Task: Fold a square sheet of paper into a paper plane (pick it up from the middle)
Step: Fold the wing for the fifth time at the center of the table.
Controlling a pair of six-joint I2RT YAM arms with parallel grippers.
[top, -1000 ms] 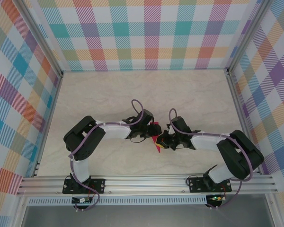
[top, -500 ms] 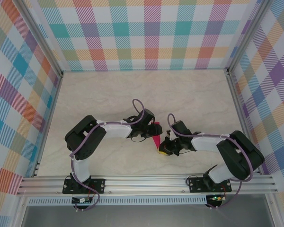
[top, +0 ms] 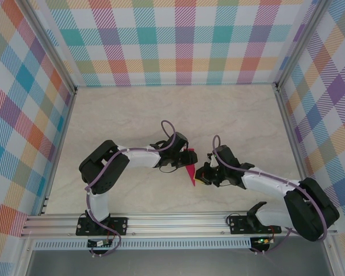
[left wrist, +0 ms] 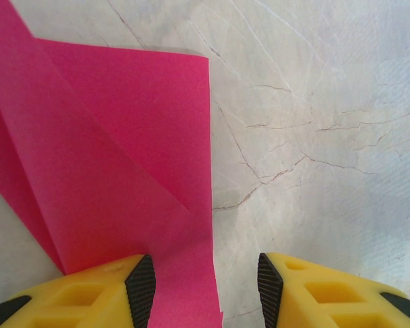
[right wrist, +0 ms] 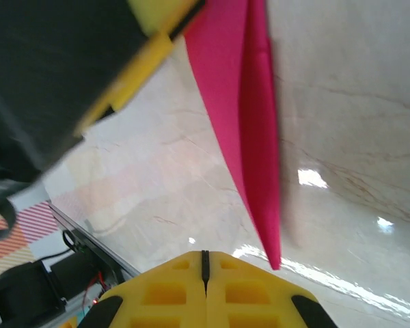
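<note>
The magenta-pink paper point(top: 191, 171) is folded into a narrow dart whose tip points toward the near edge. It lies on the marble table point(top: 161, 115) between the two arms. In the left wrist view the paper point(left wrist: 123, 150) shows layered folds with a diagonal crease. My left gripper point(left wrist: 205, 290) stands open over its wide end, the left finger above the paper and the right finger above bare table. My left gripper point(top: 187, 156) sits at the dart's far end. My right gripper point(right wrist: 205, 263) is shut with nothing in it, just beside the dart's tip point(right wrist: 273, 260). My right gripper point(top: 203, 175) is to the right of the paper.
Plaid walls and aluminium frame rails point(top: 178, 221) close in the table on all sides. The left arm's black and yellow gripper body point(right wrist: 68, 68) fills the upper left of the right wrist view. Open marble stretches behind both arms.
The right arm has swung its elbow outward to the right and its gripper has drawn back off the paper, leaving the dart's tip uncovered. The left arm has barely moved.
</note>
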